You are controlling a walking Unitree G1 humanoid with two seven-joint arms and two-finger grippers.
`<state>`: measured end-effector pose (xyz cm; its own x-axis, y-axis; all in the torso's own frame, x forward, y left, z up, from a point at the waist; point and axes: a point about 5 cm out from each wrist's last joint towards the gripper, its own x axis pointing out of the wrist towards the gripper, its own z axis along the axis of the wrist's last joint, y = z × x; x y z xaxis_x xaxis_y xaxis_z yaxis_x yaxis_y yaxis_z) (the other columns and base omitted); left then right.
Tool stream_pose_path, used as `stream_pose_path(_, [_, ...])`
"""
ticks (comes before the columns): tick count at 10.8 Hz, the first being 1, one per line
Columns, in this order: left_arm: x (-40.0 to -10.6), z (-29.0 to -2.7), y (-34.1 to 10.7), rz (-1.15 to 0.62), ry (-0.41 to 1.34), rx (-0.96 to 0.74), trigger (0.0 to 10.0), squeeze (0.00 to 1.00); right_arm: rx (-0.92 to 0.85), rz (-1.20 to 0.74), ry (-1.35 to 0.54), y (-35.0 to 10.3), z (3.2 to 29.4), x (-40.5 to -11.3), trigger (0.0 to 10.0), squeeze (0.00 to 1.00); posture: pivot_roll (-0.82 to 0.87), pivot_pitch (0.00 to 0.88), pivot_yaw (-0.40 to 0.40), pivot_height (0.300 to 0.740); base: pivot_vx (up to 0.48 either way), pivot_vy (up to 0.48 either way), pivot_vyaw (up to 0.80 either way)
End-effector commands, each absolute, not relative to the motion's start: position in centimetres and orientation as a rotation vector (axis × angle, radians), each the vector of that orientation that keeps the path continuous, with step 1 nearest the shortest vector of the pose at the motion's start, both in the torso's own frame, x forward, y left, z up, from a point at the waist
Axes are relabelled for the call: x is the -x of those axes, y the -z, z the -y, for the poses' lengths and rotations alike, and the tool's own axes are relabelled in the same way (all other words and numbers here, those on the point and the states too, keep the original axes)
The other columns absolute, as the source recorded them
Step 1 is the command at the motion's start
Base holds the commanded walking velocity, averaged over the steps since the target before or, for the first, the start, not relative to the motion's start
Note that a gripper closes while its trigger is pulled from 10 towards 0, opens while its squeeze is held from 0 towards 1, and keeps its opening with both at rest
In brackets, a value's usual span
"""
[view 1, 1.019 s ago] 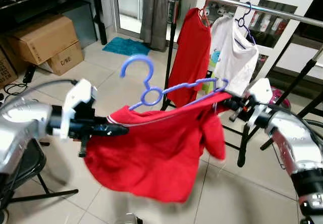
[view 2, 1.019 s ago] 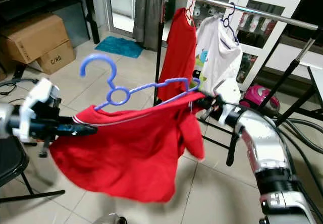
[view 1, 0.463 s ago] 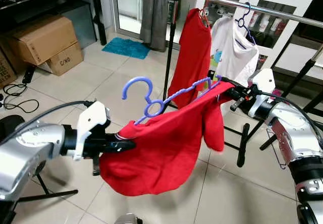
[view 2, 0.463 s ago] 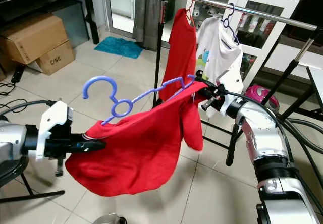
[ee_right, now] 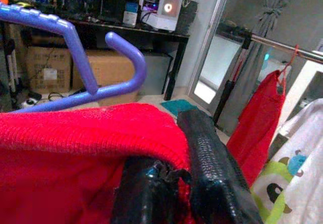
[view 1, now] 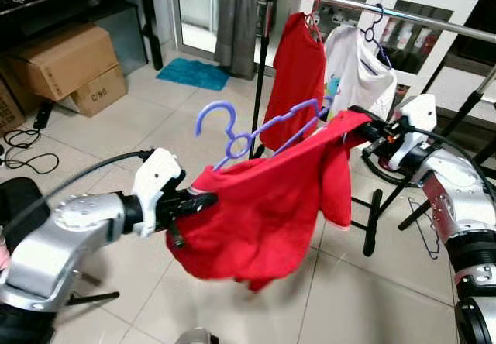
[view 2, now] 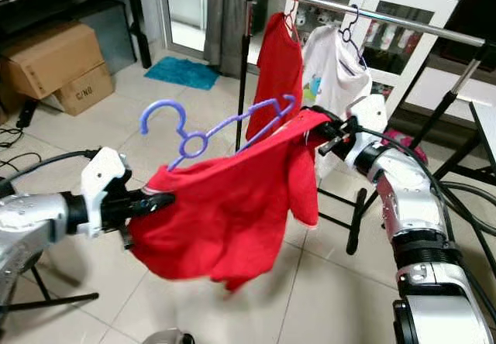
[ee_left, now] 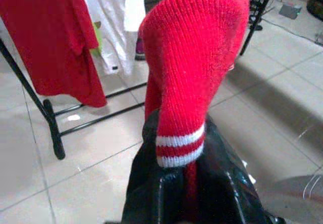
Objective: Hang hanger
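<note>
Red sweater (view 1: 263, 197) on a purple hanger (view 1: 263, 131) is held up in the air between both grippers, near the rack (view 1: 387, 7). The neckline edge is pinched by the left gripper (view 1: 203, 199); the other end is clamped by the right gripper (view 1: 364, 131).

Even, bright indoor light is filling the head views, with daylight coming in through the glass door (view 1: 198, 7) at the back and leaving a soft sheen on the pale floor tiles (view 1: 372, 290). The bright red knitted sweater (view 1: 271, 197) is showing crisply, while the silver arms are bulging slightly toward the frame edges. In the wrist views the close black fingers (ee_right: 212, 168) are looking soft and out of focus, and the dark desk area (ee_right: 65, 7) behind is staying dim with small glowing lights.
</note>
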<state>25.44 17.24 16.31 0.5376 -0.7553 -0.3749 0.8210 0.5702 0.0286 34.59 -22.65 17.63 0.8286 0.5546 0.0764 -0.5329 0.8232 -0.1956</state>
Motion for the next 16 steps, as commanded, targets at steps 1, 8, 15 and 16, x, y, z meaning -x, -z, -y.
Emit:
stream_pose_path(1, [-24.8,-18.2,-15.1,-0.42,0.911,-0.217,0.0,0.0,0.119,0.232,-0.387,-20.3,26.2,-34.6,0.0,0.0,0.14,0.0,-0.035,0.74,0.0,0.0,0.0])
stream_pose_path(8, [-21.8,-17.5,-13.2,-0.646,1.039,0.004,0.0,0.0,0.154,0.244,-0.477,-22.0,24.9,-35.0,0.0,0.0,0.14,0.0,-0.03,0.74,0.0,0.0,0.0])
stream_pose_path(15, [-21.1,-19.2,-11.4,-0.936,0.991,0.118,0.0,0.0,0.416,0.331,-0.285,-25.2,25.5,-35.9,0.0,0.0,0.13,0.0,-0.009,0.74,0.0,0.0,0.0])
stream_pose_path(16, [-22.1,-19.8,-11.1,-0.917,0.892,0.064,0.0,0.0,0.408,0.281,-0.189,-24.8,26.6,-36.2,0.0,0.0,0.13,0.0,-0.011,0.74,0.0,0.0,0.0])
